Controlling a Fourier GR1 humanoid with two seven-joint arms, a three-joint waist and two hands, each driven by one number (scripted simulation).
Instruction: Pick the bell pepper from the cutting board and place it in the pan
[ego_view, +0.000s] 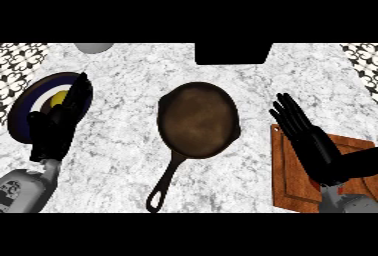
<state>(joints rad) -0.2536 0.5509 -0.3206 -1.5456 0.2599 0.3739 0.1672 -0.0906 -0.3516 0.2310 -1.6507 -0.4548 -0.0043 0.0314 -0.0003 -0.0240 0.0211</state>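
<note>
A dark brown pan (198, 117) lies in the middle of the counter, its black handle (166, 182) pointing toward the lower edge. At the right is a wooden cutting board (291, 185). My right hand (321, 150) hovers over the board with its fingers (291, 117) straight, reaching past the board's far edge. No bell pepper shows; the hand covers much of the board. My left hand (52, 132) rests open at the left, fingers up, over a plate.
A dark-rimmed plate (26, 102) with something yellow (60, 97) on it sits at the far left, partly behind my left hand. A black object (232, 52) stands at the counter's back edge, and a grey round thing (94, 47) at the back left.
</note>
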